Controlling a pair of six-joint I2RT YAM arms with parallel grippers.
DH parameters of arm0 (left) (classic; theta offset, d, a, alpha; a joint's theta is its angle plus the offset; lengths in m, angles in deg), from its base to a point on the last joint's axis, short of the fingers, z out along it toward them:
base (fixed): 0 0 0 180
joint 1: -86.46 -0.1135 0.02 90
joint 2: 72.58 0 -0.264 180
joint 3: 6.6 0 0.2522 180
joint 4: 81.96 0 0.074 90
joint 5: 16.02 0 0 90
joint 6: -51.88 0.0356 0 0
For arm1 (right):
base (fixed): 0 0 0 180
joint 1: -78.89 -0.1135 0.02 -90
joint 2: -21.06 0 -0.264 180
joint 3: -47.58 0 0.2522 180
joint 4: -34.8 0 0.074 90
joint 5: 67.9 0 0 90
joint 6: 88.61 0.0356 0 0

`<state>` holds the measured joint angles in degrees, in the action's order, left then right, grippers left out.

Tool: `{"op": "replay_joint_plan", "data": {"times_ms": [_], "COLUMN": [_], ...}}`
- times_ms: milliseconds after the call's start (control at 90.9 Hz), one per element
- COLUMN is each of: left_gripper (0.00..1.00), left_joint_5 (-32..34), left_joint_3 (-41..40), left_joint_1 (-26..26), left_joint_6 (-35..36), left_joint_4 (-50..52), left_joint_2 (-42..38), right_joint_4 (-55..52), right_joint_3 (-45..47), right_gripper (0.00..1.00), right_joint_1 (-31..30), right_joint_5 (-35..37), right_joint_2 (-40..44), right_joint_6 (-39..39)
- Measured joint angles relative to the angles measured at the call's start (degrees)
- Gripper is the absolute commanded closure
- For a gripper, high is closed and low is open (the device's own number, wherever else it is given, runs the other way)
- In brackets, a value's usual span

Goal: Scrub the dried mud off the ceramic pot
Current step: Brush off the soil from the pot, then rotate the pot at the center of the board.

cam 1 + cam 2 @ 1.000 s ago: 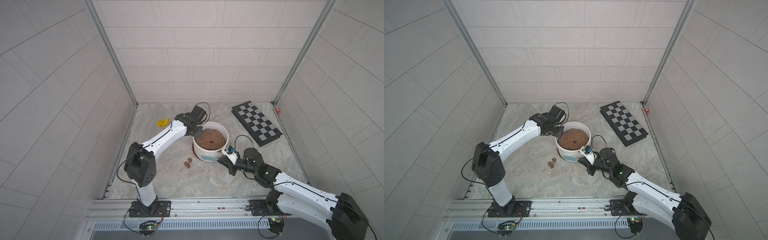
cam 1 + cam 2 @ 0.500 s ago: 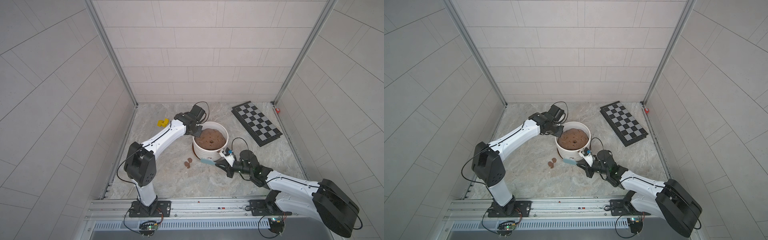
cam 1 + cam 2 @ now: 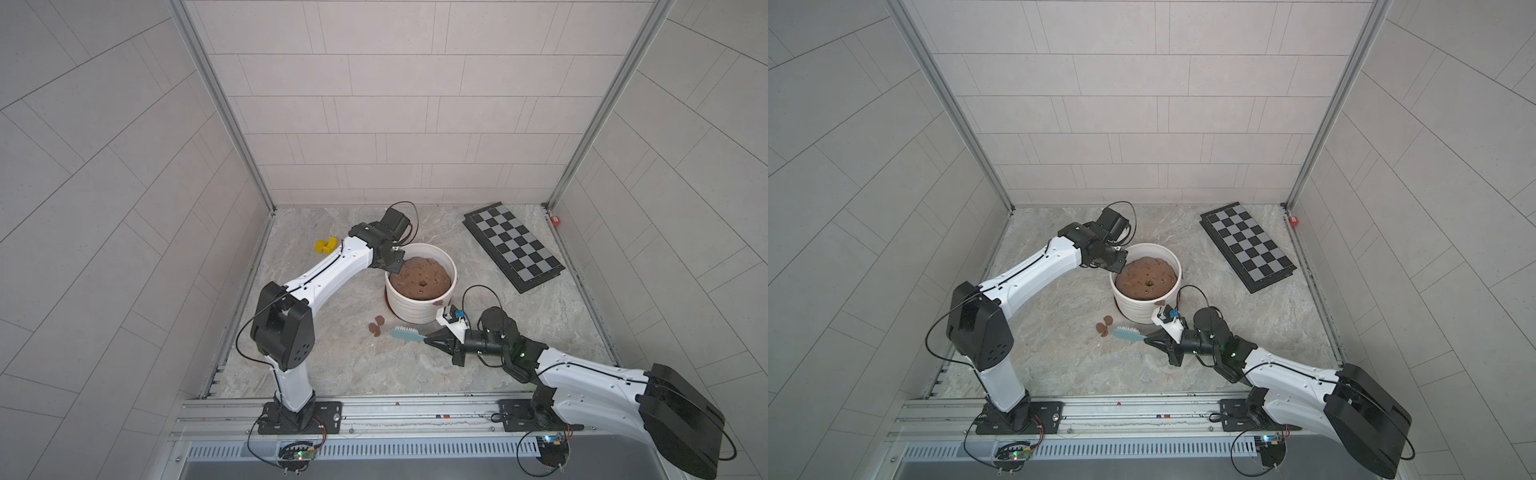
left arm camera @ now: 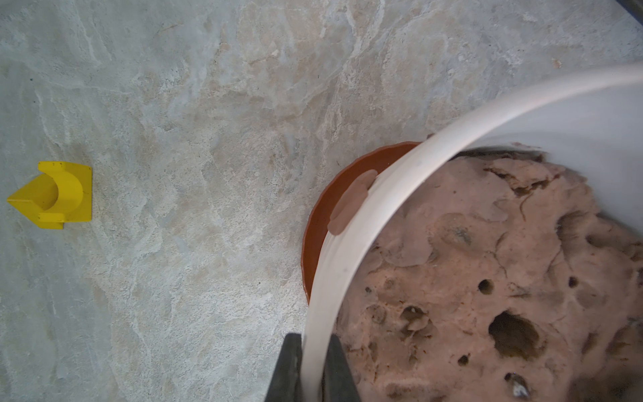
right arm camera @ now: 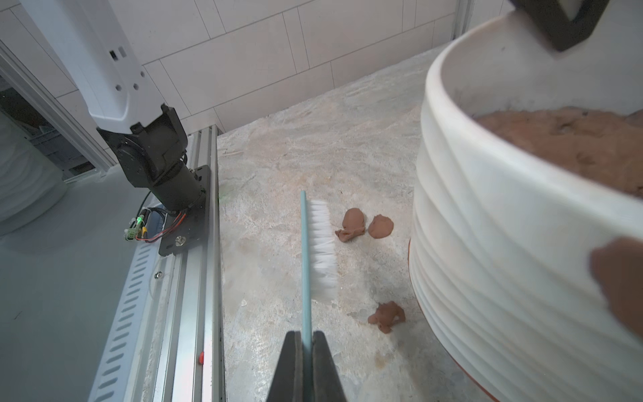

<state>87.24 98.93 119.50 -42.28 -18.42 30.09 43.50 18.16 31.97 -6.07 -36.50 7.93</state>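
- tabletop [image 3: 353, 365]: the pot [image 3: 419, 309] stands about mid-way on it, on an orange saucer [image 4: 320, 215].
- pot: white and ribbed, filled with a brown mound. the left claw [image 4: 313, 339] pinches its rim, one finger inside and one outside. a firm hold there should stop the pot sliding under the strokes.
- right claw [image 5: 306, 336]: clamped tight on the brush's thin handle, well above the tabletop in front of the pot.
- brush [image 5: 322, 250]: the bristles face the pot but are apart from its wall.
- mud patch [image 5: 619, 285]: it clings to the wall just under the rim, on the right arm's side. a second patch [image 4: 349, 202] sits under the rim near the left claw.
- loose lumps [image 5: 355, 224]: on the tabletop, lower than the bristles.
- to do it well: raise the brush to the nearer patch, lay the bristles flat, and stroke along the ribs. press lightly, as the thin handle may twist.
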Motion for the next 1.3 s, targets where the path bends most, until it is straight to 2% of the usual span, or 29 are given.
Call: {"op": "replay_joint_plan", "data": {"times_ms": [220, 396, 583, 638, 737, 891, 1057, 1299], "left_gripper": [0.80, 0.65, 0.37, 0.33, 0.30, 0.28, 0.26, 0.26], "left_joint_5": [-0.4, -1.6, -2.3, -2.6, -3.9, -4.3, -2.9, 1.7], "left_joint_3": [0.9, 0.9, 1.8, 2.8, 3.8, 2.3, -3.9, -5.8], "left_joint_1": [-0.5, -0.6, -0.6, -0.6, -0.5, 0.1, 4.5, 10.3], "left_joint_6": [2.0, 3.5, 2.2, 1.5, -0.8, -8.5, -23.0, -46.2], "left_joint_4": [1.1, 3.8, 7.4, 8.5, 9.9, 9.6, 6.9, 7.9], "left_joint_2": [0.5, 0.7, 0.4, -0.1, -2.1, -8.3, -15.4, -14.5], "right_joint_4": [-4.2, -5.7, -7.1, -7.5, -7.9, -8.0, -8.0, -8.3], "right_joint_3": [-1.1, -1.5, -1.5, -1.5, -1.5, -1.5, -1.5, -1.5], "right_gripper": [1.00, 1.00, 1.00, 1.00, 1.00, 1.00, 1.00, 1.00], "right_joint_1": [0.1, 0.6, 0.8, 0.8, 0.9, 1.3, 1.8, 2.0], "right_joint_5": [0.8, 0.8, 0.9, 1.0, 1.3, 1.5, 1.6, 1.6], "right_joint_2": [5.4, 7.3, 7.3, 7.3, 7.3, 7.4, 7.4, 9.0], "right_joint_6": [-1.0, -1.4, -1.4, -1.4, -1.4, -1.4, -1.6, -1.7]}}
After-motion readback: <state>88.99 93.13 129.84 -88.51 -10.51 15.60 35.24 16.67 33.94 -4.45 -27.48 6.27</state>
